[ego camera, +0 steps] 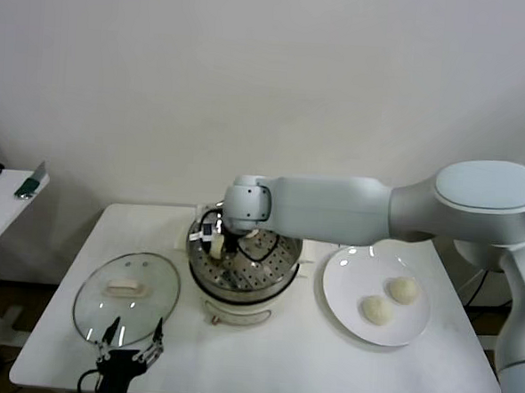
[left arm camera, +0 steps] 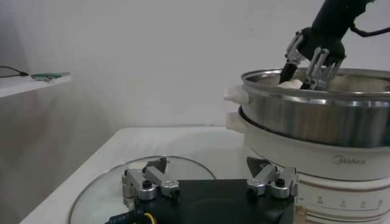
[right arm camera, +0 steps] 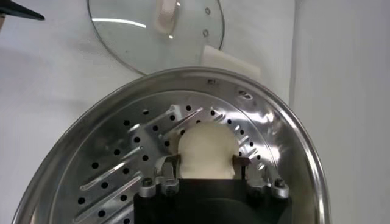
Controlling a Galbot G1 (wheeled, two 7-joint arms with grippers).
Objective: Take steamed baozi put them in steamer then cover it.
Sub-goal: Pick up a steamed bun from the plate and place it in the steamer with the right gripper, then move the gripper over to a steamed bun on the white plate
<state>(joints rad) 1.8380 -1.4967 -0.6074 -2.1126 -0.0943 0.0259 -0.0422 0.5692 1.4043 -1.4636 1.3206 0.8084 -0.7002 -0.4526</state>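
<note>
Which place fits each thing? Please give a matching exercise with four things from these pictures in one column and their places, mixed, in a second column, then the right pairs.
Things:
1. glass cover
2. two baozi
3. right claw
4. left claw

Places:
A. on the white plate
B. inside the steamer, around one baozi
C. flat on the table, left of the steamer
D. open, at the near edge of the cover

Pairs: 1-C, 2-A, 3-B, 4-D
</note>
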